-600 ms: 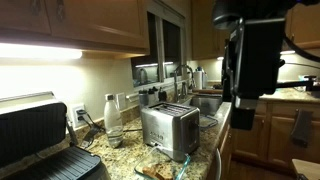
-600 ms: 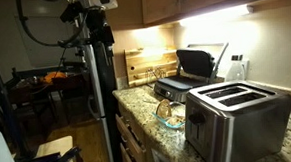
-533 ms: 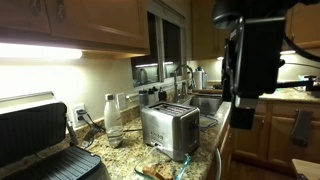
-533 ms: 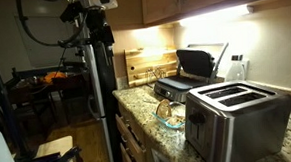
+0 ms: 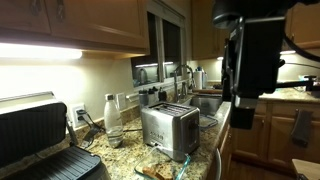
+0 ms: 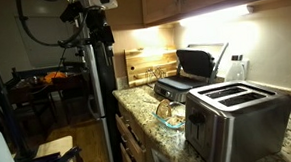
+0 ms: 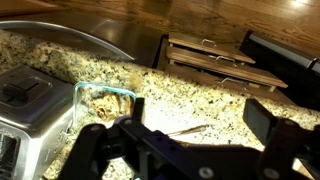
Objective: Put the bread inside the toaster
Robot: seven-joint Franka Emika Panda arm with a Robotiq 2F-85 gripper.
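Observation:
The brushed steel toaster stands on the granite counter and shows in both exterior views; its end with dark controls is at the left edge of the wrist view. The bread looks like a tan slice lying in a clear glass dish beside the toaster; it also shows low in an exterior view. My gripper is open and empty, high above the counter, to the right of the dish. The arm stands off the counter's end.
A black-and-silver contact grill stands open beyond the dish, near in an exterior view. Wooden boards lean at the back wall. A thin utensil lies on the counter. A bottle and sink are further along.

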